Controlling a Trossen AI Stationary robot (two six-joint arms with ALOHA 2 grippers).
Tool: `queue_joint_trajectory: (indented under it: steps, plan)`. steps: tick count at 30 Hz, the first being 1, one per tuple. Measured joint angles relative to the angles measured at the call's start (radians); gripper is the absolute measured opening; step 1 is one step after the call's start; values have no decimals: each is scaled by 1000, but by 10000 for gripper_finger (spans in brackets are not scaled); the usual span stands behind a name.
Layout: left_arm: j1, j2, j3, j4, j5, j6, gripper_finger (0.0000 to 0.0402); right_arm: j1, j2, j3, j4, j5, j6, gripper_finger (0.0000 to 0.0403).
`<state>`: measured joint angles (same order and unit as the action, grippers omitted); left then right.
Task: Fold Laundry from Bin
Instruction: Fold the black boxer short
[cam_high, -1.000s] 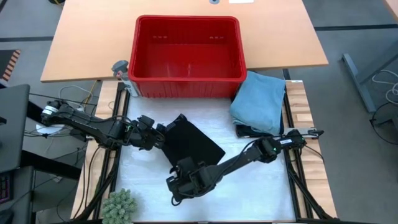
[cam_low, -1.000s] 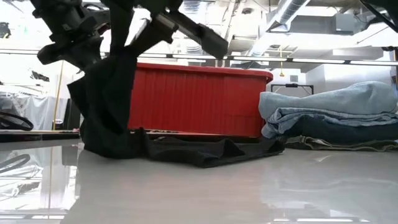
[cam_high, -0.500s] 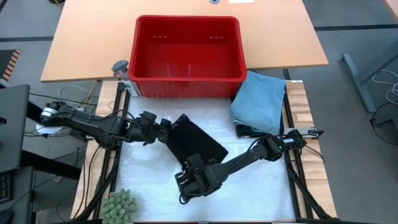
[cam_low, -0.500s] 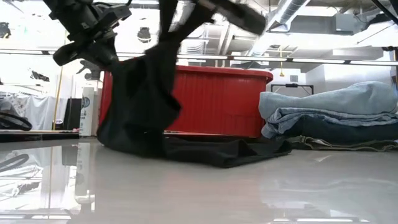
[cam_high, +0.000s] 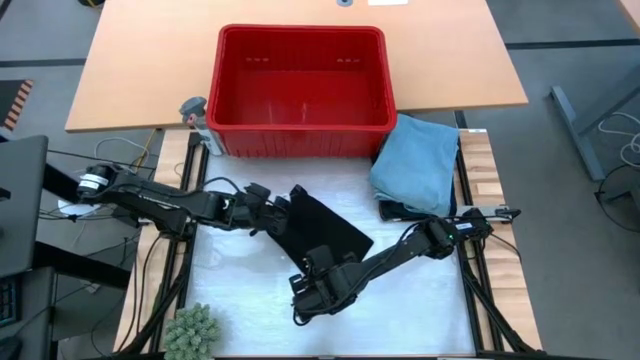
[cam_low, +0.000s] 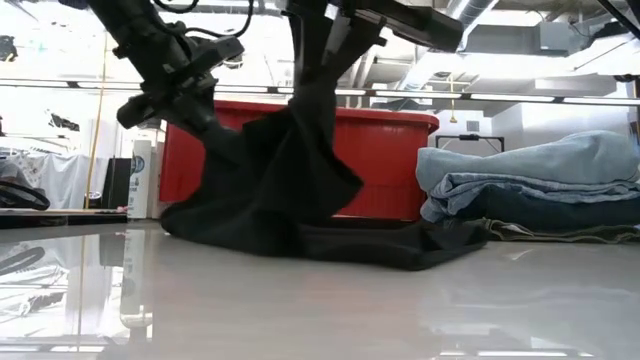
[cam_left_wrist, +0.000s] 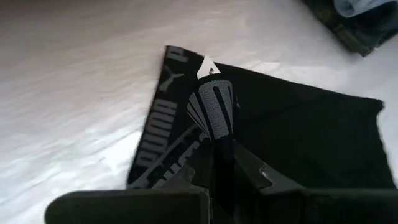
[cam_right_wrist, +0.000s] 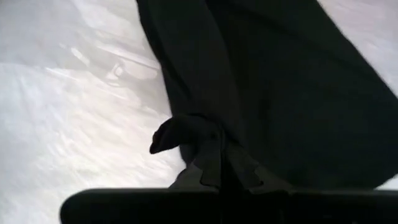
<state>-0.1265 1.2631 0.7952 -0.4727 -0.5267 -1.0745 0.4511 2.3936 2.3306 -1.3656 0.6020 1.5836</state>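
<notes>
So both arms are on the same piece of laundry, a black garment lying mid-frame in the high view on the white-covered table. The left pincer has come in from the left edge of the frame and is clamped tight on the garment's upper-left edge. In its wrist view you can see a grey-striped waistband bit with a small white tag pinched up between the fingers, and a PUMA-lettered band lying flat beside it. The right pincer reaches in from the right side and is closed on the garment's lower edge, just below centre of the high view; its wrist view shows a bunched black fold squeezed between the fingers.

From the low view the cloth hangs up off the table in a peak in the upper middle of the frame, with the rest trailing flat toward the right.

Hard to tell what kind of garment it actually is, since the black fabric swallows every seam. Both pincers are plainly visible at the cloth's edges in the high view.

The red bin sits in the upper centre, looking empty, half on a wooden table top. A folded stack with a light blue piece on top sits right of centre. A small green plant thing is at the lower left. Behind it all, in the low view, an open room with ceiling ducts.
</notes>
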Motion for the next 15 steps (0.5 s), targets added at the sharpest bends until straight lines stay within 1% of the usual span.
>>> queue_joint_trajectory:
  steps: [5, 9, 15]
  plan:
    - [3, -3, 0, 45, -4, 16, 11, 12, -10, 1, -60, -24, 25, 21]
    - [32, -9, 1, 48, -4, 19, 11, 14, -16, 1, -113, -30, 40, 21]
    - [79, -2, 1, 52, 17, 56, 11, -22, -31, 2, -125, -41, -18, 21]
